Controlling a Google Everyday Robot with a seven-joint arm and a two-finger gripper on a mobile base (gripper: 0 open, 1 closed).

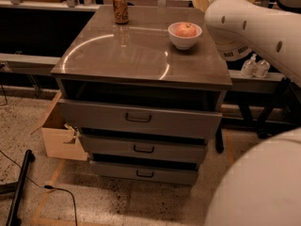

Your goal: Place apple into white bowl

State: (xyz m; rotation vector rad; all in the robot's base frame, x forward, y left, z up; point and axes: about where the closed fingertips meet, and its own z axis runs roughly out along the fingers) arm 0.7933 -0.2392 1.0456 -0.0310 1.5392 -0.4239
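Observation:
The red-pink apple [186, 29] sits inside the white bowl [184, 42], which stands on the back right part of the grey cabinet top [117, 55]. My gripper [200, 2] is up at the back right, above and just to the right of the bowl, clear of the apple and holding nothing. My white arm [254, 22] runs from it to the right edge of the view. My round white body [263, 187] fills the lower right corner.
A patterned drink can [120, 7] stands at the back left of the cabinet top. The cabinet has three shut drawers [138, 119]. An open cardboard box [59, 135] sits on the floor to its left, near a black pole [19, 192]. Small white bottles [254, 67] stand behind on the right.

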